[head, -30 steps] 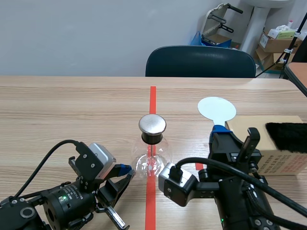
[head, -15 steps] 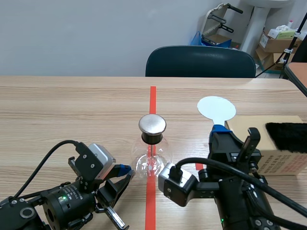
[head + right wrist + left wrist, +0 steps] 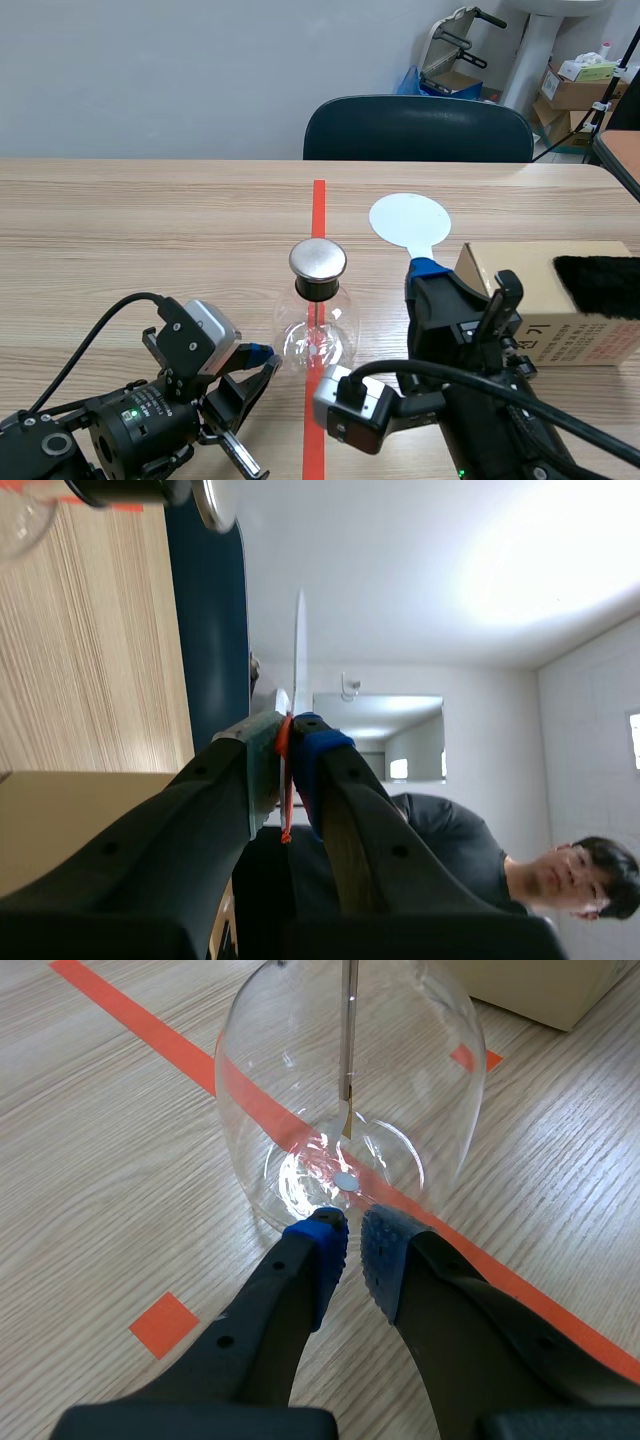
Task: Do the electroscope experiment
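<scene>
The electroscope (image 3: 318, 312) is a clear glass flask with a round metal cap (image 3: 318, 259), standing on the red tape line at the table's middle. In the left wrist view the flask (image 3: 350, 1090) shows a thin rod and leaf inside. My left gripper (image 3: 262, 358) (image 3: 353, 1250) is shut on nothing, its blue pads low on the table right at the flask's base. My right gripper (image 3: 425, 270) (image 3: 288, 730) is shut on the handle of a white round paddle (image 3: 410, 219) (image 3: 300, 650), held flat to the right of the cap and apart from it.
A cardboard box (image 3: 560, 300) with a black fur pad (image 3: 598, 272) on it lies at the right, close beside my right arm. A dark chair (image 3: 418, 128) stands behind the far table edge. A person (image 3: 540, 875) shows in the right wrist view.
My right arm has moved left with the paddle, bringing the white disc closer to the electroscope's cap. The left arm has kept still.
</scene>
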{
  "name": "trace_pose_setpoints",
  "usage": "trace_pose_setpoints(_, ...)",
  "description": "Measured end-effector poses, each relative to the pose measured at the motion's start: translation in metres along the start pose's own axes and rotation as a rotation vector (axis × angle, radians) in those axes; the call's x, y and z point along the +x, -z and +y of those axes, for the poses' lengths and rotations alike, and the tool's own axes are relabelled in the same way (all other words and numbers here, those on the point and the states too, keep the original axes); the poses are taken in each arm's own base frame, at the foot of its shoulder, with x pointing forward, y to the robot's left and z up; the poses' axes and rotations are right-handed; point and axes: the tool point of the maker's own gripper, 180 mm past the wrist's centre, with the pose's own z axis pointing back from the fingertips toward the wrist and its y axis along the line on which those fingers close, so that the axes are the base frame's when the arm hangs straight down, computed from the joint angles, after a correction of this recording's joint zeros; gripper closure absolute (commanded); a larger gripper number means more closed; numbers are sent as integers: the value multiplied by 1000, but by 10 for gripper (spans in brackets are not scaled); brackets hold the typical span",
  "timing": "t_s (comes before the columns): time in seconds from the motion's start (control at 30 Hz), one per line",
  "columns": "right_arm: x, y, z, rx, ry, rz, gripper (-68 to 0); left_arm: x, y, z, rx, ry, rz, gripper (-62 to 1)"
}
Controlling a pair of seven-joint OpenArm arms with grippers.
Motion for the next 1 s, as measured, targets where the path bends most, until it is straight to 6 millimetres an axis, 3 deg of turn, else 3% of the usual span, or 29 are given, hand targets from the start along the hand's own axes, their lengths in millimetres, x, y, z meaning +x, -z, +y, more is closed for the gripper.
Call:
trace_pose_setpoints(0.63,45,-15,1,16,-8,-271,-9,0,0,0,0,0,0,-85)
trace_pose_setpoints(1.0,53,-17,6,43,-11,-318,-9,1,1,-1,0,-2,-2,-85)
